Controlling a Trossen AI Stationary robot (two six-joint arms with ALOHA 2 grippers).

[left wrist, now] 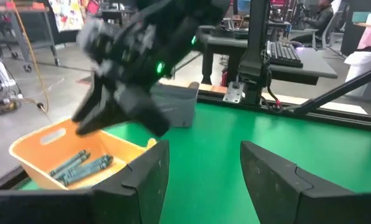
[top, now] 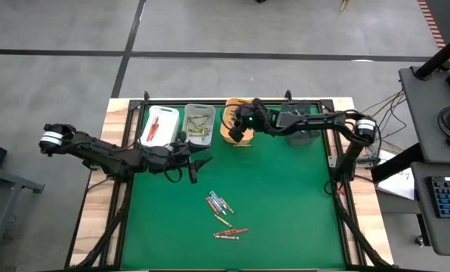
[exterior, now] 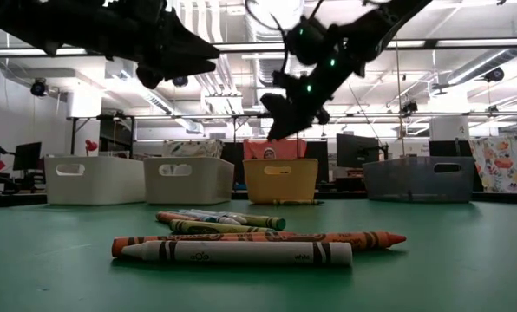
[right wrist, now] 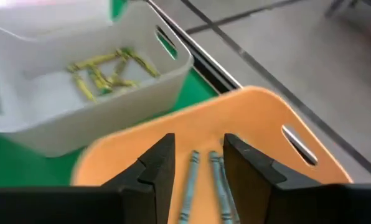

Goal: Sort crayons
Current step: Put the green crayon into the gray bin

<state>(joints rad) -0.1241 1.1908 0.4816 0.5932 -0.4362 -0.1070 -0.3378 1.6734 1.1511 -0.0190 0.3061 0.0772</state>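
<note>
**The room around my table**

My green table (top: 285, 196) sits on a wooden base (top: 97, 204), on a grey floor (top: 59, 30) crossed by dark lines. To my right stands a dark desk (top: 429, 151) with a keyboard (top: 445, 198) on it, and loose cables (top: 383, 106) trail beside it. Looking level across the table I see a high ceiling with pipes (exterior: 467, 43) and long light strips (exterior: 493, 61), a monitor (exterior: 356, 149) at the back, and a patterned cloth (exterior: 501, 163) hanging far to one side. Past my left wrist there is the same keyboard (left wrist: 285, 53) on the dark desk.
</note>
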